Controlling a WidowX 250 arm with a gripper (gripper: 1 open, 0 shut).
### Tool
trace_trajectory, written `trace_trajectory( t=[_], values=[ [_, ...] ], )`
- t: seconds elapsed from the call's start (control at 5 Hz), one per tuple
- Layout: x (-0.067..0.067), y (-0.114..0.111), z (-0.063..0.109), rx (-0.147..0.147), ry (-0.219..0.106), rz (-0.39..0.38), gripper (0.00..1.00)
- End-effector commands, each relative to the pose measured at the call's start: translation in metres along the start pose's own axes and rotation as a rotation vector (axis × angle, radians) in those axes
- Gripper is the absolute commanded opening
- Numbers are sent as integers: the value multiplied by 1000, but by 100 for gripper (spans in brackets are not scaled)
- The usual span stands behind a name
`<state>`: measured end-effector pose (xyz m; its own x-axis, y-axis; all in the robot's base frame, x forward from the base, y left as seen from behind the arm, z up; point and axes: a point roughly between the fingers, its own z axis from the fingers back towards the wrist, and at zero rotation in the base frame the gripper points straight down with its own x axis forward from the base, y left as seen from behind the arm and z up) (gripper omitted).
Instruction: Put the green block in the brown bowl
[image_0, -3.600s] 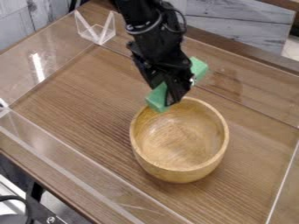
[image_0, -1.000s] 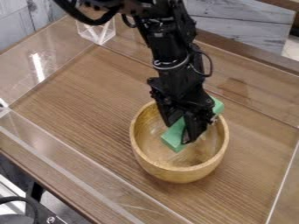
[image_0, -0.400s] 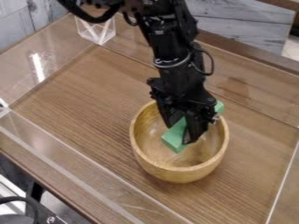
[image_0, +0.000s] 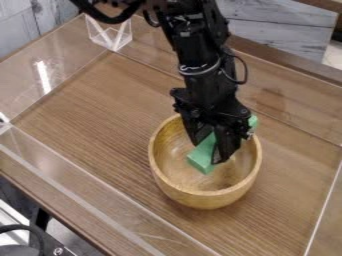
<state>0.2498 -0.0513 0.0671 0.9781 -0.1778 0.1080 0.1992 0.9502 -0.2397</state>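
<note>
The brown bowl (image_0: 174, 180), round and light tan wood, sits on the table a little right of centre. My gripper (image_0: 218, 152) reaches down into it from above, shut on the green block (image_0: 203, 160). The block hangs tilted inside the bowl, its lower end near the bowl's floor and its upper end (image_0: 249, 121) showing behind the fingers at rim height. Whether the lower end touches the wood I cannot tell.
The wooden table (image_0: 94, 100) is fenced by low clear plastic walls (image_0: 54, 160). A small clear stand (image_0: 110, 36) sits at the back left. The black arm (image_0: 187, 40) comes in from the top centre.
Since the oldest frame the gripper has carried the block from above the bowl's far rim down into the bowl. Over the last second it has barely moved.
</note>
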Motion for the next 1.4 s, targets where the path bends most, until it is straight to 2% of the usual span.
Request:
trace_trajectory(
  t=[0.0,0.4,1.2],
  values=[
    [14,-3,14,1,-56,-18,100],
    [18,3,25,-3,-67,-5,100],
    [27,33,65,-1,-113,30,100]
  ],
)
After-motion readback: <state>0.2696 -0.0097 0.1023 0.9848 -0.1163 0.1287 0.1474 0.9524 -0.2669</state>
